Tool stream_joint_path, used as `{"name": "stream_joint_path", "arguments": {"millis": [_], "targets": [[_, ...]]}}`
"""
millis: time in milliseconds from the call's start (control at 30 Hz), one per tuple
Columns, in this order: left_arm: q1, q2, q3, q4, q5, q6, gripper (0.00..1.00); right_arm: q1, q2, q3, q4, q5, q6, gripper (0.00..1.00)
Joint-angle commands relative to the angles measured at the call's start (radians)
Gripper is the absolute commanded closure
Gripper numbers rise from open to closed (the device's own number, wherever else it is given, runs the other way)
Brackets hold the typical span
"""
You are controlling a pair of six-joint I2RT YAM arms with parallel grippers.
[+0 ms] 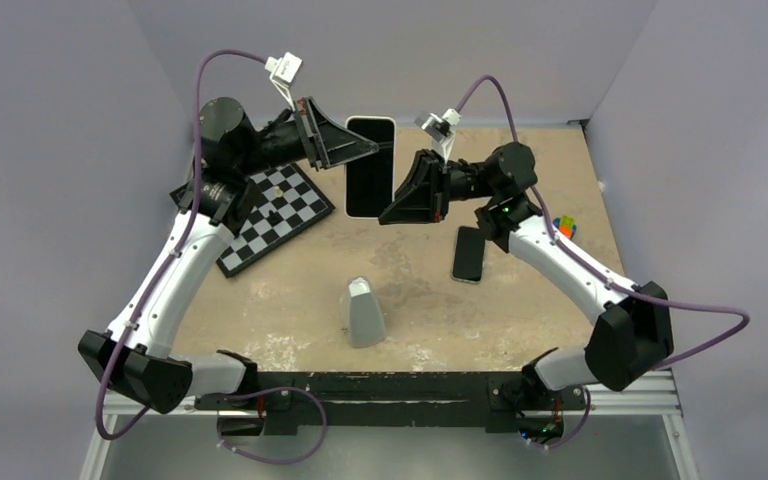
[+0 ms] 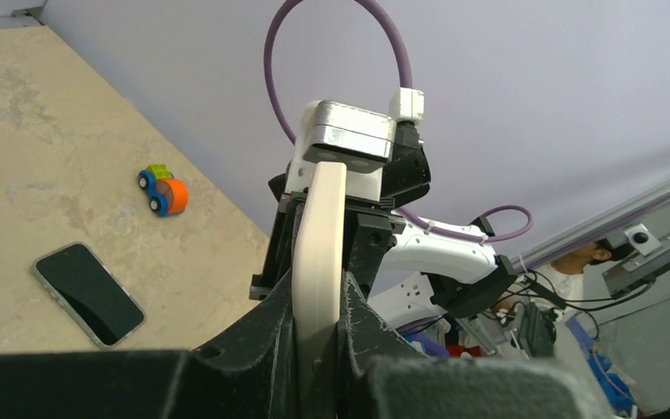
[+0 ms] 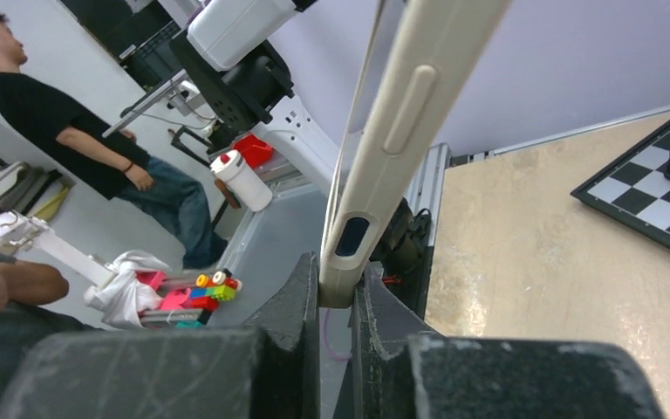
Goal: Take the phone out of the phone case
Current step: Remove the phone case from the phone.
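The phone [image 1: 369, 170] with its glossy black screen sits inside the phone case [image 1: 392, 150], whose pale whitish rim frames it. Both are held in the air above the far middle of the table. My left gripper [image 1: 372, 148] is shut on the upper left edge; in the left wrist view the whitish case edge [image 2: 318, 253] is clamped between my fingers. My right gripper [image 1: 388, 213] is shut on the lower right corner; in the right wrist view the case edge [image 3: 401, 131] with its side button runs up from my fingers.
Another black phone [image 1: 468, 254] with a light grey rim lies on the table to the right; it also shows in the left wrist view [image 2: 89, 292]. A grey tapered block [image 1: 364, 312] stands front middle. A chessboard [image 1: 275, 212] lies at the left. A toy car [image 1: 564, 226] is at the right.
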Motion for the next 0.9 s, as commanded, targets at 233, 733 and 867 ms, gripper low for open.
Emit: {"name": "stream_joint_path", "arguments": {"millis": [233,733,867], "targets": [[0.021,0.011,-0.127,0.223,0.014,-0.469,1.0,0.131,-0.162,0.129,-0.436,0.358,-0.775,1.0],[0.02,0.01,-0.199,0.31,0.037,-0.584,1.0,0.2,-0.101,0.402,-0.755,0.533,-1.161,1.0],[0.019,0.017,-0.208,0.32,0.038,-0.593,1.0,0.211,-0.09,0.441,-0.791,0.564,-1.213,1.0]]}}
